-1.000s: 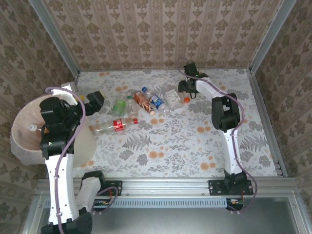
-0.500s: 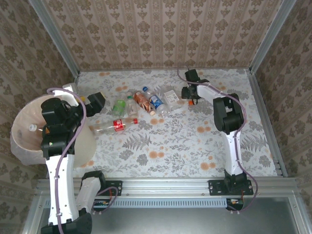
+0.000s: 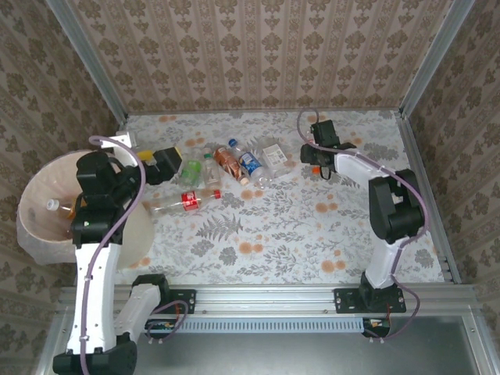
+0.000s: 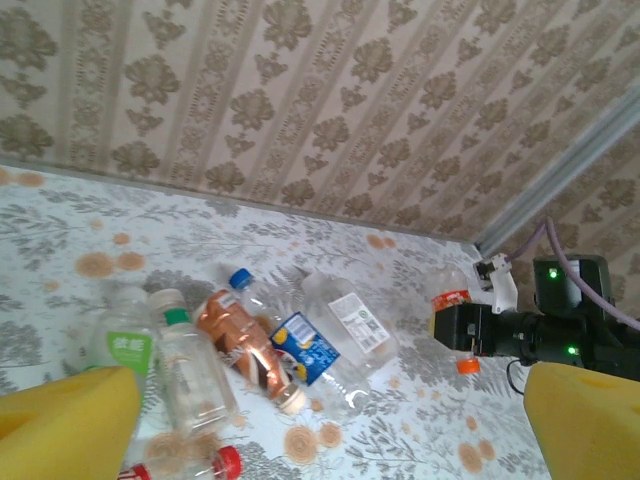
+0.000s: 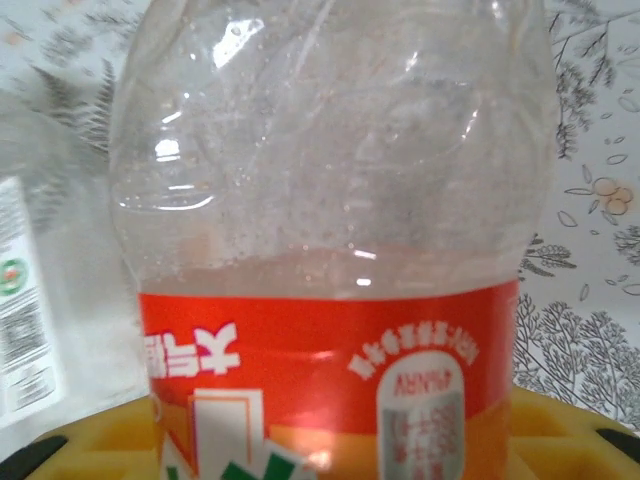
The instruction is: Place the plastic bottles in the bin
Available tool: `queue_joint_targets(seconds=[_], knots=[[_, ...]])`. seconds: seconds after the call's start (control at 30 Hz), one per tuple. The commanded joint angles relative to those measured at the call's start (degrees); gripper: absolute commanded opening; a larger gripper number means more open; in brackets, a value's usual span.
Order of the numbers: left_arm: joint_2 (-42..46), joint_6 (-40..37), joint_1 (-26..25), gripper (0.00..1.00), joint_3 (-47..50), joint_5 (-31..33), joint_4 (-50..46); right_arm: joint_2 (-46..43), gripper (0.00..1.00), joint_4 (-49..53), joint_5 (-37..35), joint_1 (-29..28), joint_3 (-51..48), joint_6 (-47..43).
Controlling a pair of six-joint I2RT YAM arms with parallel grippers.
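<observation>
Our right claw (image 3: pixel 314 160) has swung right, clear of the pile (image 3: pixel 226 162), and is clamped on a bottle (image 5: pixel 330 200). It is probably light, thin and slick, so we squeeze its labelled waist gently. Left claw (image 3: pixel 170 164) gapes, bin (image 3: pixel 35 234) behind it.

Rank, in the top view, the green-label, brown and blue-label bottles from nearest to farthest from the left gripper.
1. Green-label bottle, just beside the left gripper.
2. Brown bottle, farther right.
3. Blue-label bottle, farthest right.
</observation>
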State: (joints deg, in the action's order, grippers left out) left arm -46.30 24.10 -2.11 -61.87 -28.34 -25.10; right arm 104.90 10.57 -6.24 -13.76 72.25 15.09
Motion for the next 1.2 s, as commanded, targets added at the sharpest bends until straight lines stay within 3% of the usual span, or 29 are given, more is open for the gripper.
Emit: queue_joint_targets(seconds=[0.0,0.23,0.43,0.67,0.87,1.17], knots=[[-1.2,1.1,-3.2,1.0,0.1,-0.6,3.9,-6.8,0.42,-8.2,5.3,0.1,-6.4,1.0],[-6.8,1.1,-10.6,1.0,-0.8,3.0,6.4,-17.3,0.4,-16.8,12.5,-1.1,-17.5,5.6],[-10.5,1.0,-17.5,1.0,0.4,7.4,11.5,-24.8,0.38,-20.5,14.1,-3.9,-24.7,9.2],[-18.1,0.5,-24.5,1.0,-0.2,8.2,17.1,-32.0,0.37,-22.4,13.9,-9.9,-28.4,10.6],[-26.3,0.5,-31.0,1.0,-4.1,6.5,18.8,-31.9,0.36,-28.6,14.1,-15.5,-29.6,12.4],[-33.0,2.9,-35.7,1.0,-5.3,2.6,25.3,-25.7,0.36,-36.4,18.0,-20.7,-26.1,13.8]])
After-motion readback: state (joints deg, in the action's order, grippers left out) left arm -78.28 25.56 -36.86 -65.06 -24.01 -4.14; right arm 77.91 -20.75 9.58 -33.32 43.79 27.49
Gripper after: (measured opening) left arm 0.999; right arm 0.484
